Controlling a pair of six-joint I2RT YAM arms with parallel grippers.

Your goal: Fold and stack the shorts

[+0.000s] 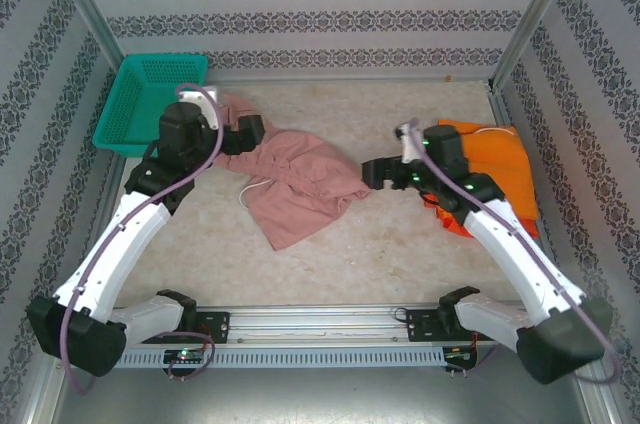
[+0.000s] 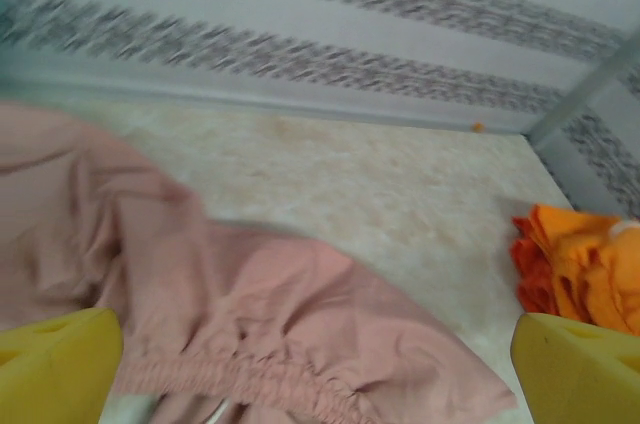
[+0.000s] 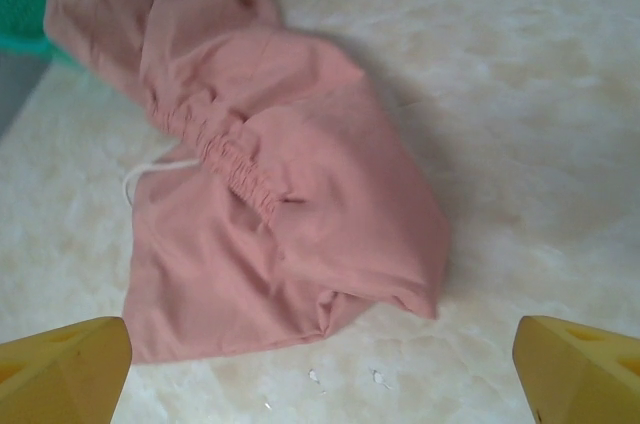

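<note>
The pink shorts point(image 1: 300, 184) lie crumpled between the left gripper point(image 1: 250, 132) and right gripper point(image 1: 372, 172), both wide open and empty, seemingly poised to spread them.

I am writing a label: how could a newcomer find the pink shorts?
Start at the teal basket, far left corner. Just right of it lie the pink shorts. They are crumpled with a white drawstring, unlike the orange shorts opposite.
</note>
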